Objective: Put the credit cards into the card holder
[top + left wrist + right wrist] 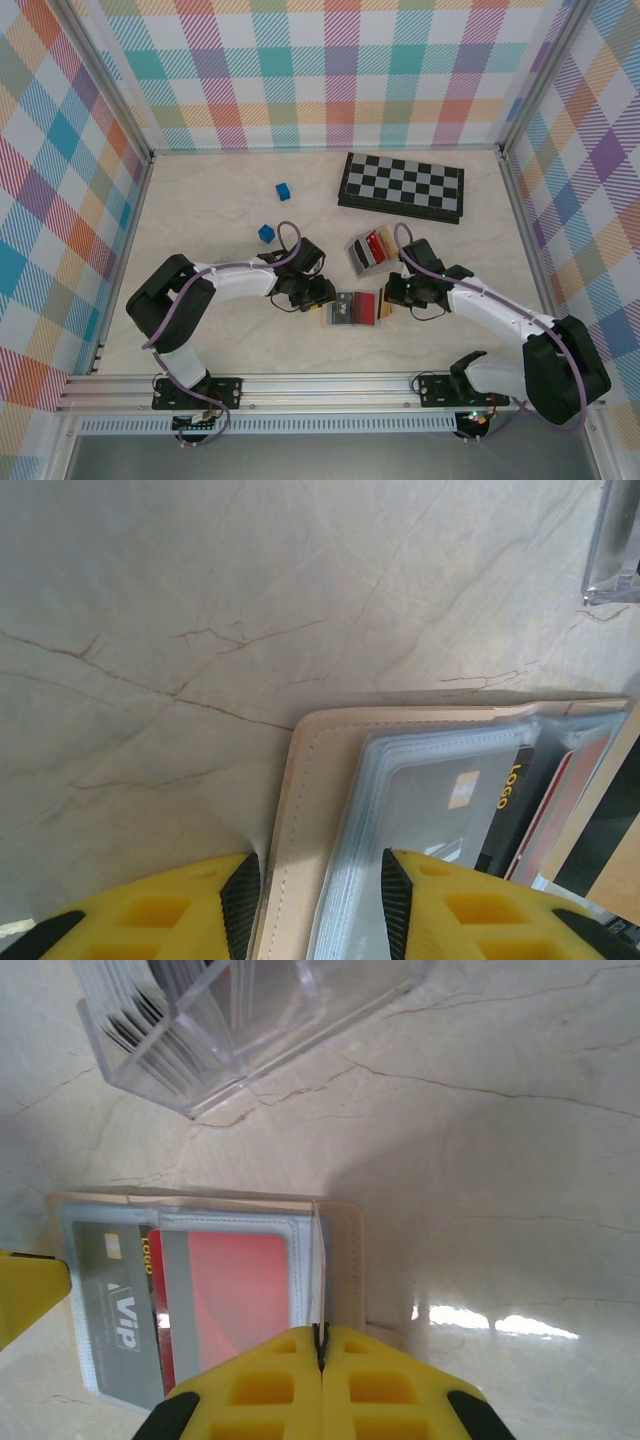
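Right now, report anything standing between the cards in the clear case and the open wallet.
Nothing visible lies on the bare table between the credit cards in the clear case and the card holder. The right gripper is pinched on a tan card with a black stripe at its right edge; the left gripper straddles its left edge.

We list the table [200, 200]: pale stone-look top with fine brown veins, smooth and glossy, catching glare.

- Card holder [300, 810], towards the near edge: tan leather-like skin, matt, with a stitched rim. Its sleeves [420, 800] are clear, shiny soft plastic.
- Red credit card [235, 1290] and grey credit card [115, 1310]: smooth plastic.
- Clear case [200, 1030]: hard transparent plastic.
- Left gripper [320, 905] and right gripper [321, 1345]: matt yellow plastic; we note black rubbery pads [243, 900].
- Rail [300, 385] along the near edge: brushed metal.
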Robot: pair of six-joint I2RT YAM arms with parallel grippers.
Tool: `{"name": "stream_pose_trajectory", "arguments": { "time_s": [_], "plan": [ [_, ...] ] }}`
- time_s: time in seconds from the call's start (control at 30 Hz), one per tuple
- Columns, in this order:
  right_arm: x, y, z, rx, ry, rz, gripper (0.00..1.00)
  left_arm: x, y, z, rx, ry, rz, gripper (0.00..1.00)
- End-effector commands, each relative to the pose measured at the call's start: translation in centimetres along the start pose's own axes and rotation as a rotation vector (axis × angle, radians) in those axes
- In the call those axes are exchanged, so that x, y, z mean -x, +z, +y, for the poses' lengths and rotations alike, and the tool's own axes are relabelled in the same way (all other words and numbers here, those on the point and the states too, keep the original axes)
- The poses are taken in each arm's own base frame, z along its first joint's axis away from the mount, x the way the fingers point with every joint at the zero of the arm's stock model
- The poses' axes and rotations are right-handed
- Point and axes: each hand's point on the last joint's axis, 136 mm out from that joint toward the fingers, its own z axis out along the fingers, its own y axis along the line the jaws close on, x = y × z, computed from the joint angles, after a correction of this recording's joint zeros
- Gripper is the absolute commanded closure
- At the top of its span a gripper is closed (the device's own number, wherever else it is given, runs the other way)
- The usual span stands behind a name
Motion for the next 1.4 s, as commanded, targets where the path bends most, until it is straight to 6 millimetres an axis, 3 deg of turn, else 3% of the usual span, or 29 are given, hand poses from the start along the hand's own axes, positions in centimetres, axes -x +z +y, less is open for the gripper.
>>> {"name": "stream_pose_trajectory", "arguments": {
  "time_s": [0.0, 0.3, 0.7, 1.37],
  "plan": [
    [0.0, 0.4, 1.3, 0.066, 0.004, 0.013, 0.95, -1.4, 2.1, -0.3, -0.006, 0.044, 0.052, 0.6],
    [0.3, 0.2, 3.1, 0.173, 0.065, -0.003, 0.95, -1.4, 2.2, -0.2, -0.006, 0.044, 0.055, 0.6],
    [1.2, -2.7, 0.8, -0.022, -0.063, -0.029, 0.94, -1.5, 2.1, 0.3, 0.012, 0.041, 0.049, 0.61],
    [0.1, 0.0, 0.5, -0.012, -0.034, 0.048, 0.95, -1.4, 2.2, 0.1, 0.009, 0.04, 0.051, 0.61]
  ]
}}
